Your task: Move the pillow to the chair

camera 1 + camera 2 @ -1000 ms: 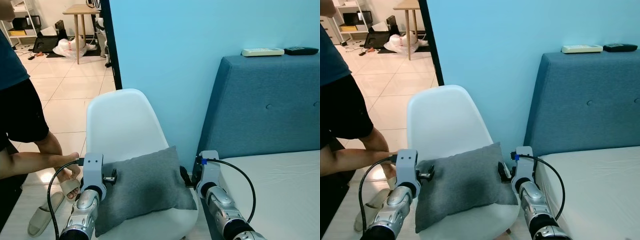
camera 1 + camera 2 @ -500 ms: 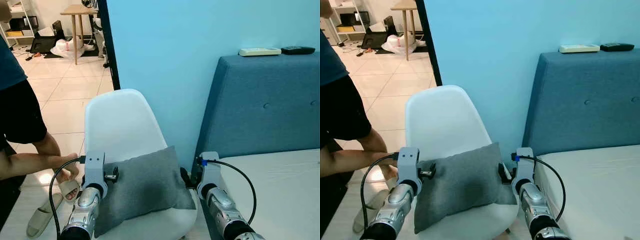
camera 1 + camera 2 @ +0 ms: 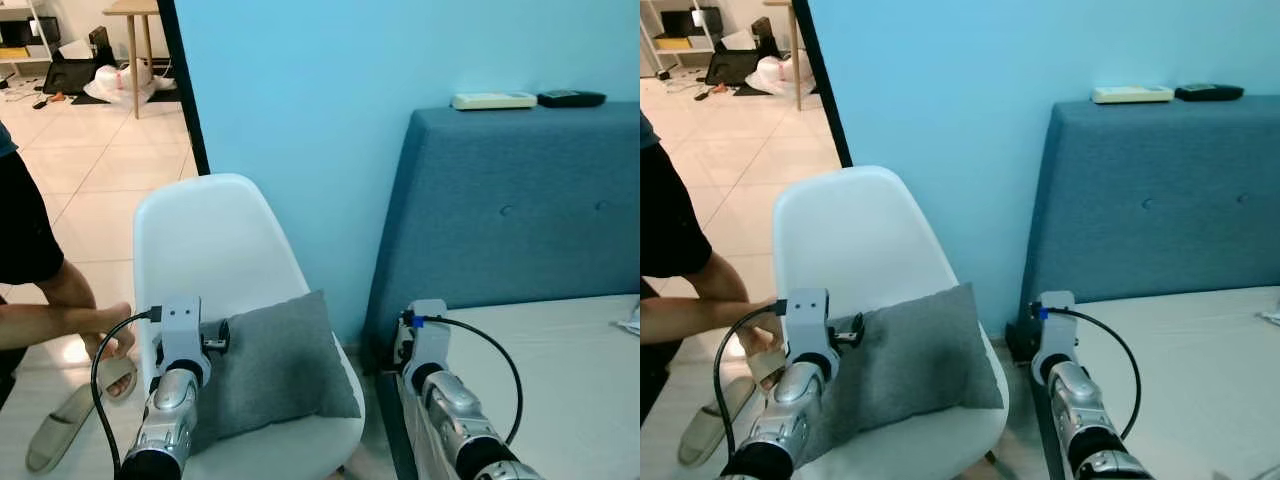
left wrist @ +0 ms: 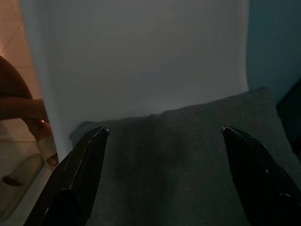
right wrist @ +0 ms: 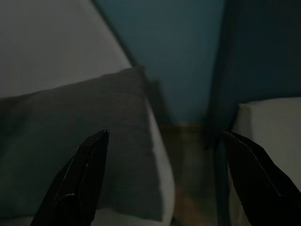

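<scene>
The grey pillow (image 3: 270,365) lies on the seat of the white chair (image 3: 215,245), against its back. The left hand (image 4: 162,176) hovers over the pillow, fingers apart; the right hand (image 5: 164,181), dim, seems spread too, beside the bed (image 3: 560,350).

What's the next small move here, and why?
Probably draw both arms back and clear. The grey pillow already lies on the white chair seat. The left gripper is open over it, gripping nothing, and the right gripper is open off its edge, beside the bed.
</scene>
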Controlling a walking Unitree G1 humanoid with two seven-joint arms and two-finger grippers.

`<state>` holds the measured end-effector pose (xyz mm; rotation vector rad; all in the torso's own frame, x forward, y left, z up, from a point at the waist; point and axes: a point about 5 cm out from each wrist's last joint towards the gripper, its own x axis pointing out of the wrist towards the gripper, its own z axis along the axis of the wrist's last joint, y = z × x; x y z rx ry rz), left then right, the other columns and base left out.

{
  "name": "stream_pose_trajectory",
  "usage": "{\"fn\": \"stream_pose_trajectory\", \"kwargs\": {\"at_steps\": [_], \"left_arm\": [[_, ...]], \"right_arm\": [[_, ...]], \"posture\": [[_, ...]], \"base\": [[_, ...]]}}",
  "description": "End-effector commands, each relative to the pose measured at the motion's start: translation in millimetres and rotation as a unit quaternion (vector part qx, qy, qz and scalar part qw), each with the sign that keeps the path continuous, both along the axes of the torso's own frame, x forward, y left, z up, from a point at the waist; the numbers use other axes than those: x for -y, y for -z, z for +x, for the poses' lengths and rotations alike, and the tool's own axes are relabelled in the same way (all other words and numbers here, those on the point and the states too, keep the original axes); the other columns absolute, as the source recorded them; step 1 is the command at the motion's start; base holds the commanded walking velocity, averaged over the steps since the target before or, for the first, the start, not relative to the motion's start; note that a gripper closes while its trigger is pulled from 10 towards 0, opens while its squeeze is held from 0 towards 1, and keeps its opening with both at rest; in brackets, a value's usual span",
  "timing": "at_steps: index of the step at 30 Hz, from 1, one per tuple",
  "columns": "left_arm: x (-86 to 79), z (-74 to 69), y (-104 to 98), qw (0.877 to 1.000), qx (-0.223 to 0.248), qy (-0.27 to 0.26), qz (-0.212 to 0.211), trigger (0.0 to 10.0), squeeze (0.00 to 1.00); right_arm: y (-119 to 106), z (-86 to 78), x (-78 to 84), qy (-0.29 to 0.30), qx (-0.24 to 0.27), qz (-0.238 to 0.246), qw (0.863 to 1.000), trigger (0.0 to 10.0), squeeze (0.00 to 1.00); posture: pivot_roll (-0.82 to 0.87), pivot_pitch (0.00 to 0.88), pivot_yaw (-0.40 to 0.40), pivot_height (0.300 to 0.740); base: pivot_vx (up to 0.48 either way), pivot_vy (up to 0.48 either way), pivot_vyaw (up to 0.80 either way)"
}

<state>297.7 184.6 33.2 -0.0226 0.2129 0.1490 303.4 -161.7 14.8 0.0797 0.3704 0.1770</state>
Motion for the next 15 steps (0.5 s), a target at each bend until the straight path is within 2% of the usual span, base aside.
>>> {"fn": "stream_pose_trajectory", "kwargs": {"at_steps": [1,15], "left_arm": [[-6.0,-3.9,1.4,1.0,0.002,-0.013,-0.001,10.0,0.0],[-3.3,-6.3,2.4,1.0,0.008,-0.005,0.005,10.0,0.0]], "right_arm": [[1.6,-0.3,-4.2,-0.009,-0.008,0.001,1.0,10.0,0.0],[1.3,-0.1,-5.5,-0.017,-0.008,0.001,1.0,10.0,0.0]], "posture": [[0.01,0.041,-0.037,0.74],[0.01,0.034,-0.044,0.74]], "base": [[0.0,0.0,0.0],[0.0,0.0,0.0]]}}
